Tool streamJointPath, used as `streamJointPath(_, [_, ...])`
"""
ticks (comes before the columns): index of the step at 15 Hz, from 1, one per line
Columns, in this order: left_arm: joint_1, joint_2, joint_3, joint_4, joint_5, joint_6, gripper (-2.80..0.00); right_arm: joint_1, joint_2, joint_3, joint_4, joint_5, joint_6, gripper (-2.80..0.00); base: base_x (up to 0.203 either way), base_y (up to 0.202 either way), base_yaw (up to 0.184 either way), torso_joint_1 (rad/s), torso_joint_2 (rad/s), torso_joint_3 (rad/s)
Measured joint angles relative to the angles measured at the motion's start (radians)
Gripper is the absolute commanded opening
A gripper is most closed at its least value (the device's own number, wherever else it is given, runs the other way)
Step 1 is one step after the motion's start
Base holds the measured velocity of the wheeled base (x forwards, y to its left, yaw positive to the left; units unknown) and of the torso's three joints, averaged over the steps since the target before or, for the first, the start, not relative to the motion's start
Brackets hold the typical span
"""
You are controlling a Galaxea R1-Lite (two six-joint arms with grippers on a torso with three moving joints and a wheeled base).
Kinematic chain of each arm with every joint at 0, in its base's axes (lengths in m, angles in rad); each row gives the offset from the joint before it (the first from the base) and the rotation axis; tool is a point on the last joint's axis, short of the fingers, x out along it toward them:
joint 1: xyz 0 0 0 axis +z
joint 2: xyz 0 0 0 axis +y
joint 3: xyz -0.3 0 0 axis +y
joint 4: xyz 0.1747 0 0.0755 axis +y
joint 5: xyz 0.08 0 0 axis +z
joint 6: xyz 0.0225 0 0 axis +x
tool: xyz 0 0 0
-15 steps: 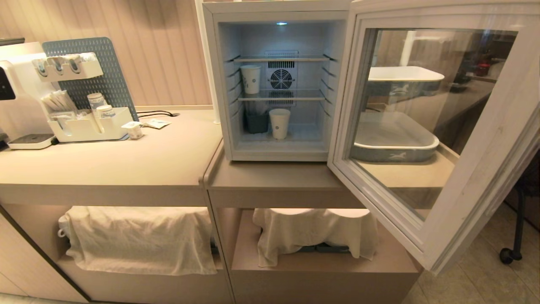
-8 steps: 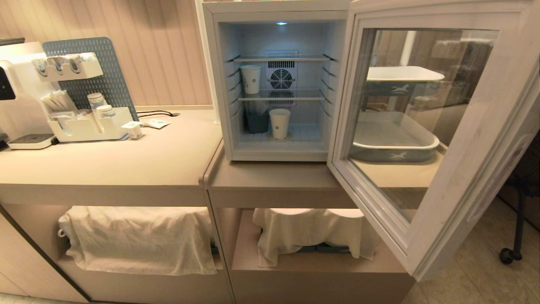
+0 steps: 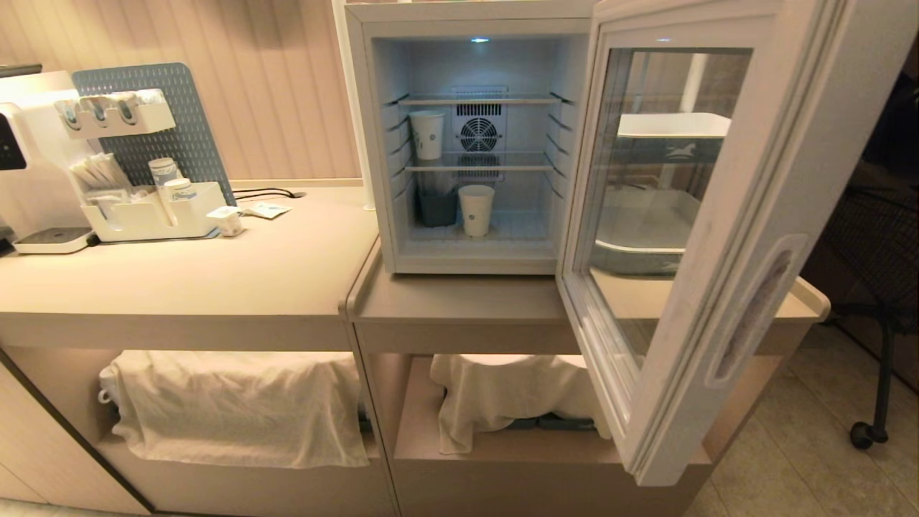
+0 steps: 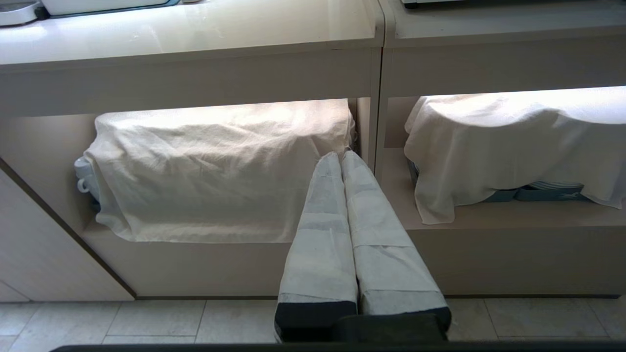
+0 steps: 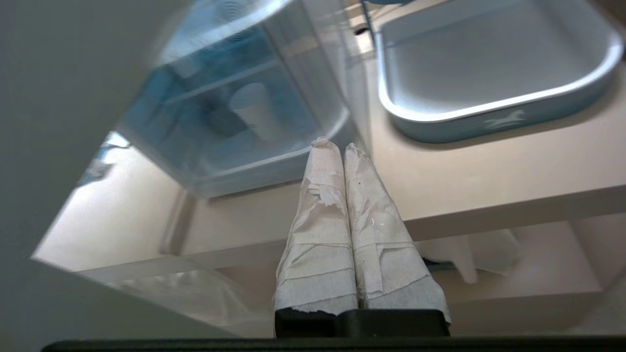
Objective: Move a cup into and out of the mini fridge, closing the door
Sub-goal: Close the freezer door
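Both pairs of jaws are pressing shut, holding nothing. Left gripper (image 4: 342, 157) is hanging low, facing the cloth-covered shelves (image 4: 220, 171) under the counter (image 3: 179, 273). Right gripper (image 5: 335, 145) is sitting behind the glass of the door (image 3: 725, 237), pointing through it toward the mini fridge (image 3: 467, 136). Door is standing partly open, hinged at the fridge's right side. Cup (image 3: 476, 210) is standing upright on the fridge floor, just beside a dark container (image 3: 436, 207); a second cup (image 3: 427, 134) is standing on the wire shelf above. Grey tray (image 5: 489, 73) is resting on the counter right of the fridge.
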Motion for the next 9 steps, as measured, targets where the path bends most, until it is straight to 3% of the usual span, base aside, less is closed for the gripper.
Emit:
streamJointPath(5, [0.001,0.0,0.0,0.0,0.0,0.0,-2.8,0.094,-0.006,-0.052,0.0,0.001,0.099,-2.8,0.0,0.0,0.0,0.0,0.0,0.0])
streamJointPath(7, [0.001,0.0,0.0,0.0,0.0,0.0,-2.8,0.137,0.001,-0.103,-0.001,0.03,0.182,-2.8,0.0,0.0,0.0,0.0,0.0,0.0])
streamJointPath(9, [0.001,0.0,0.0,0.0,0.0,0.0,-2.8,0.158,0.02,-0.149,-0.001,0.061,0.216,-2.8,0.0,0.0,0.0,0.0,0.0,0.0])
